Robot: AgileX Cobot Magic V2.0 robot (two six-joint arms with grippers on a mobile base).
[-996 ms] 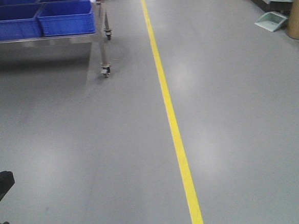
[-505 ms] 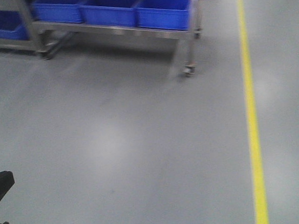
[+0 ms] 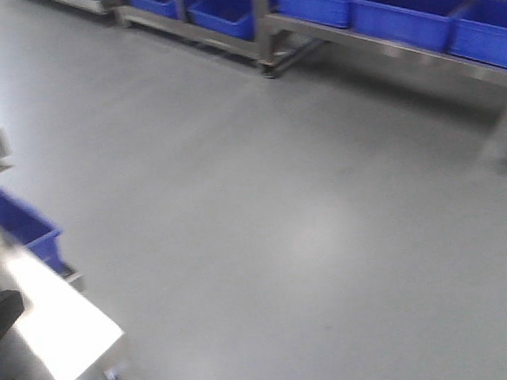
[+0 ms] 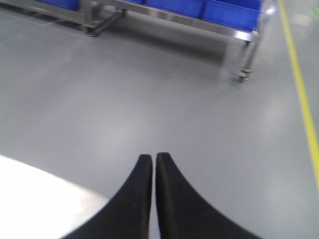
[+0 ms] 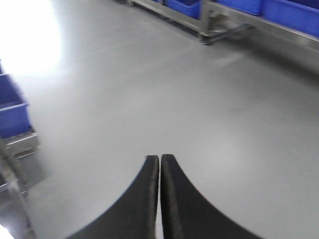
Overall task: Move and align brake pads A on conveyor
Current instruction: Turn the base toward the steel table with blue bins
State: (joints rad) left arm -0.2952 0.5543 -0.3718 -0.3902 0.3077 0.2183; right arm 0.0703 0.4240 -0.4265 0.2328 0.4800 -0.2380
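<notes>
Front view is swinging left: the yellow line (image 4: 299, 84) is leaving it, a steel table (image 3: 63, 334) entering. Left gripper (image 4: 153, 158) and right gripper (image 5: 159, 159) are riding closed, empty. Brake pads A and conveyor are not showing. Pads presumably stiff, dense; pinch across mid-length edges.

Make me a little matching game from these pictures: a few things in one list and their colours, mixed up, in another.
Things:
1. floor
2. bins
3. floor line
4. left gripper

Colours:
A. yellow
B. black
C. grey
D. blue

Pairs: 1-C, 2-D, 3-A, 4-B.
</notes>
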